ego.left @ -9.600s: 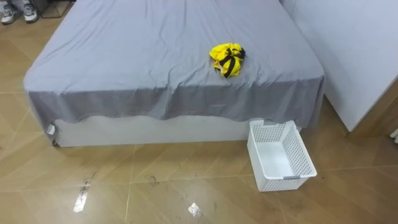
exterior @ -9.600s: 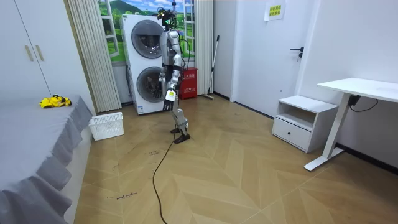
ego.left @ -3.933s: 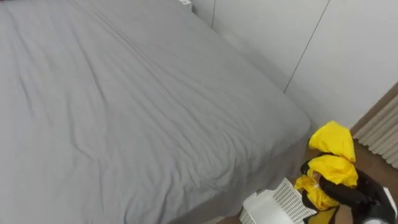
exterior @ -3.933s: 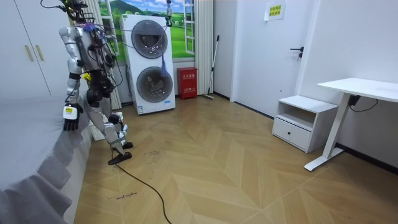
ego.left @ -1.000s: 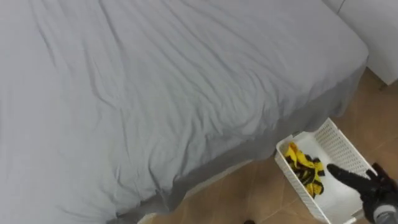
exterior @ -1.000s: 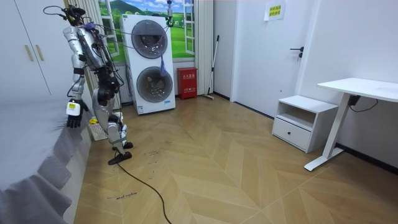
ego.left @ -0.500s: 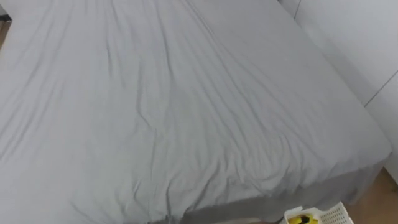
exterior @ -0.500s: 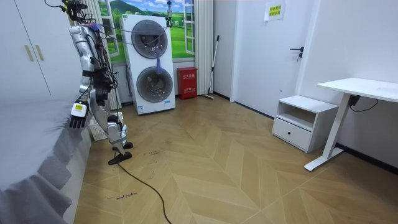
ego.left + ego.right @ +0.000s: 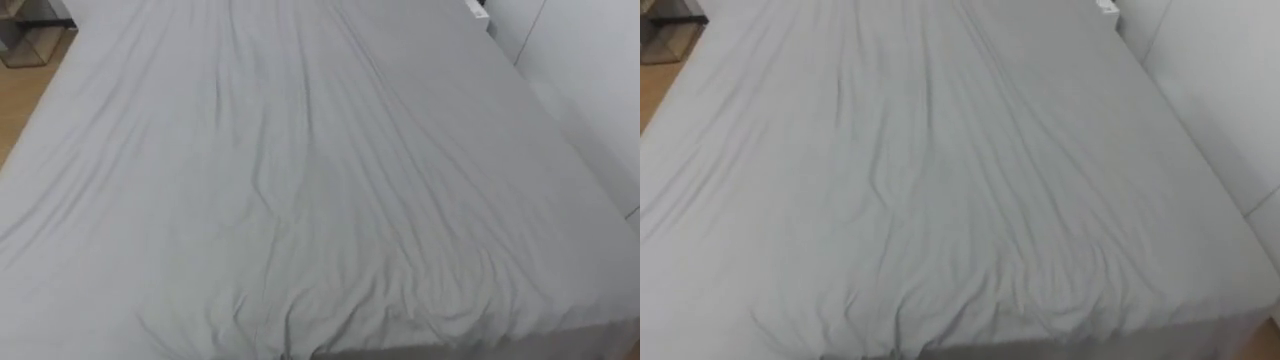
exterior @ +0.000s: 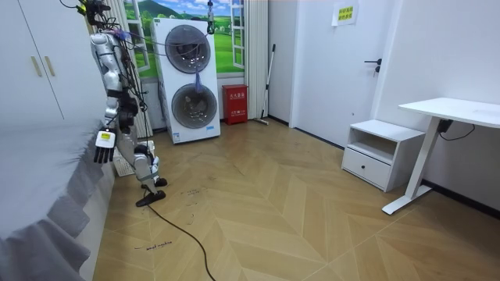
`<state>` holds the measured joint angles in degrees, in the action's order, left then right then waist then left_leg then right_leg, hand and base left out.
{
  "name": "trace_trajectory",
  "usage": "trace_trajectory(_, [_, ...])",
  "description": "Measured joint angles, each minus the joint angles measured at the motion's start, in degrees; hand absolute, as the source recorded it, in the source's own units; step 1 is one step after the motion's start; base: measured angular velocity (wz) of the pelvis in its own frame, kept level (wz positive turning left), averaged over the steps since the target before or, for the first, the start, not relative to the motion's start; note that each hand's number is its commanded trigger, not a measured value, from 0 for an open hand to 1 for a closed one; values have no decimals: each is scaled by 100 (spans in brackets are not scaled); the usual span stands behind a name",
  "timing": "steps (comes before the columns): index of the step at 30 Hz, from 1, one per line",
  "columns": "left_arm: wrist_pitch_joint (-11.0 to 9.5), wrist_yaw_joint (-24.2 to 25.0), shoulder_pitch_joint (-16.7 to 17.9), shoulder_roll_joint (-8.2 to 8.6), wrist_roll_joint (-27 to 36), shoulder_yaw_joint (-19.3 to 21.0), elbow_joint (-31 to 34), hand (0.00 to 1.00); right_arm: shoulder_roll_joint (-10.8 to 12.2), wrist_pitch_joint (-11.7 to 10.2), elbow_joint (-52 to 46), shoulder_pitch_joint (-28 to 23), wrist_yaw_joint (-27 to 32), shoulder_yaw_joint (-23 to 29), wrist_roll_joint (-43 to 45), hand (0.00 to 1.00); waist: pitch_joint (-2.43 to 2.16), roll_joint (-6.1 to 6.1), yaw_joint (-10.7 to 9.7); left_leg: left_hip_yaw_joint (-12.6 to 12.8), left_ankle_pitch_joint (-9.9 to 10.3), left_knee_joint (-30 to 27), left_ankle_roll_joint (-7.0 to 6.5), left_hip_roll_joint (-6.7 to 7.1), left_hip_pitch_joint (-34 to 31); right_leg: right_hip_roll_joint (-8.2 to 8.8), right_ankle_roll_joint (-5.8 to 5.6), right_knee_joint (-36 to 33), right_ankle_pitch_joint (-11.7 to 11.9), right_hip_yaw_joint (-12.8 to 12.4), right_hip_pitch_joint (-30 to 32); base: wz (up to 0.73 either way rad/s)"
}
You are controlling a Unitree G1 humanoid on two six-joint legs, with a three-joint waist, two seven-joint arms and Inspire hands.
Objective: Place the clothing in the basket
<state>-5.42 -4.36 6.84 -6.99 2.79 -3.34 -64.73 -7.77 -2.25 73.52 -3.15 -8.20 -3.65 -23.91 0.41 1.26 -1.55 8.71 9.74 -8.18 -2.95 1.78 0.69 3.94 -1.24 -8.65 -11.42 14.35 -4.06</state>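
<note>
I stand upright at the foot corner of the bed, facing it. Its grey sheet [image 9: 300,180] spreads wrinkled and bare before me, and in the room view the bed [image 10: 31,179] is at the left. The white basket [image 10: 122,165] sits on the floor behind my legs by the curtain, its inside hidden. My left hand [image 10: 104,146] hangs beside the bed's corner with relaxed fingers and nothing in it.
A white wardrobe [image 9: 590,60] runs along the bed's right side. Stacked washing machines [image 10: 191,78] and a red box [image 10: 236,104] stand behind me. A nightstand [image 10: 383,152] and a desk [image 10: 453,113] are across the wooden floor.
My view has swung up off the basket, which held the yellow clothes, onto the bed. I have straightened up, and my left hand has moved toward the room view's left.
</note>
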Motion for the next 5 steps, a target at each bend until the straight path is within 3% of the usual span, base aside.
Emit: trace_trajectory(5, [15, -91, 48, 80, -13, 220, 8, 0, 80, 88, -63, 97, 118, -195, 22, 0, 5, 43, 82, -90, 15, -5, -3, 13, 3, 10, -3, 4, 2, 137, -59, 6])
